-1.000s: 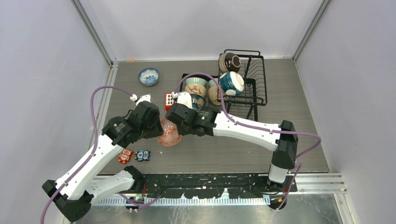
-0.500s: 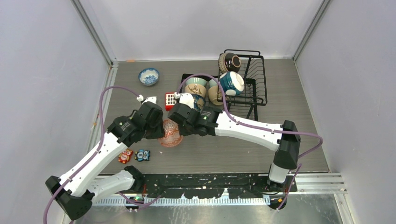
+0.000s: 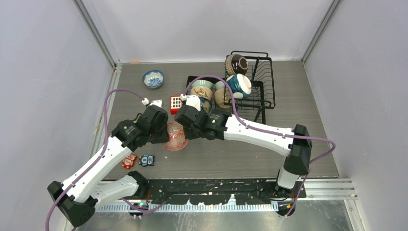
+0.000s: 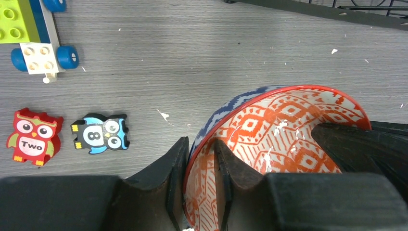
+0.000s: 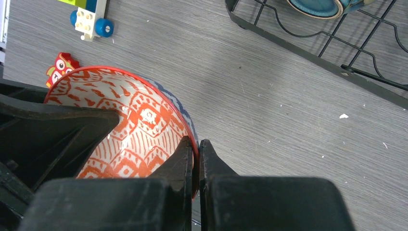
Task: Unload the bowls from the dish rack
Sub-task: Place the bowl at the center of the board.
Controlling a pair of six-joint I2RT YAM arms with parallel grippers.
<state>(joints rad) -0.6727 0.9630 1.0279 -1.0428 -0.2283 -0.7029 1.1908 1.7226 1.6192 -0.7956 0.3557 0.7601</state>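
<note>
The right claw (image 5: 196, 142) is clenched on the rim of the red patterned bowl (image 5: 139, 115), one finger inside and one outside, with the thin edge pinched between them. The bowl is empty and held upright over the surface (image 3: 288, 110). At the bowl's opposite edge the left claw (image 4: 199, 144) straddles the rim, only narrowly parted. Its outer finger lies along the blue outer wall, and a strip of the orange inside shows before the inner finger, so it is not clamped.

Just beyond the right claw is the dish rack (image 3: 272, 82). It holds a pale green bowl (image 3: 202, 86) and a tan bowl (image 3: 221, 98) on its flat tray, a blue bowl (image 3: 239, 85) on its side at the basket's edge, and a dark brown bowl (image 3: 236, 64) at the basket's far corner.

Well beyond the left claw, a blue-and-white bowl (image 3: 153, 78) stands upright and empty, apart from the rack. Beside the left claw lie two owl blocks (image 4: 32, 136).
</note>
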